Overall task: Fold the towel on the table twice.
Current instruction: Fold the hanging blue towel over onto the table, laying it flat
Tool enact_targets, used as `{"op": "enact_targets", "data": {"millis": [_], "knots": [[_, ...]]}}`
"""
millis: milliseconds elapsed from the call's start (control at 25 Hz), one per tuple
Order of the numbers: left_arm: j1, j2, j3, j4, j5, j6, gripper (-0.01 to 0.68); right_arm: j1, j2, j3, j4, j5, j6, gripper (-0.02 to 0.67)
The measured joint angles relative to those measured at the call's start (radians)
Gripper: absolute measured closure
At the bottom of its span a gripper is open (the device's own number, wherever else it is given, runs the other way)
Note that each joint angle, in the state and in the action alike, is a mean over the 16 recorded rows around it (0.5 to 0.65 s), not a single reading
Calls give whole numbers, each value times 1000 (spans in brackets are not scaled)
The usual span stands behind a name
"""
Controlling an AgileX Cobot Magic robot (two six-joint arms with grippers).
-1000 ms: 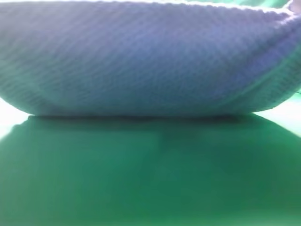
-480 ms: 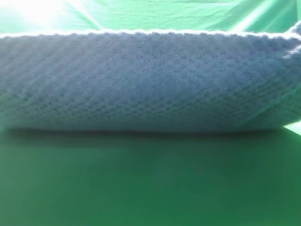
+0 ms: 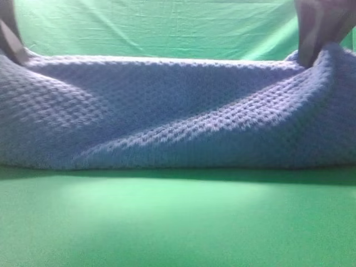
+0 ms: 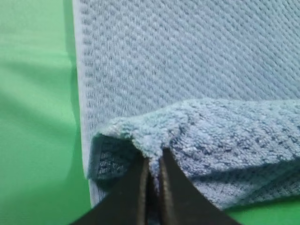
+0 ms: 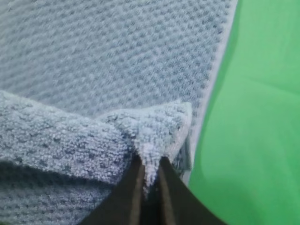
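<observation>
Your left gripper and right gripper have their jaws pinched tight on two corners of the waffle-weave towel, draped mid-frame across the green bench. Thick, soft, probably floppy: grip corners.

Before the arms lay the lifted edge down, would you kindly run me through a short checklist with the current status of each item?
1. Left gripper shut on a towel corner: ok.
2. Right gripper shut on the other corner: ok.
3. Both corners raised to about the same height in the high view: ok.
4. Lifted edge over the flat layer, inside its side hems: ok.
5. Edge taut between the grippers: ok, it runs nearly straight.
6. Far edge of the towel on the table: cannot tell, hidden.
</observation>
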Motion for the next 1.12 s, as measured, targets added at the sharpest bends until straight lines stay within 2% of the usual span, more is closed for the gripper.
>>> {"op": "enact_targets", "data": {"millis": [240,480,920,1120], "knots": [[1,199,-171,19,-52,0,673,-84,163,-126,-15,-81,-30,649],[3,328,-278,39,-119,0,673,-125,288,-209,-28,-171,-58,649],[5,442,-325,72,-213,1,673,-136,424,-263,-46,-309,-79,645],[5,465,-326,75,-223,2,625,-138,448,-269,-50,-346,-79,597]]}}
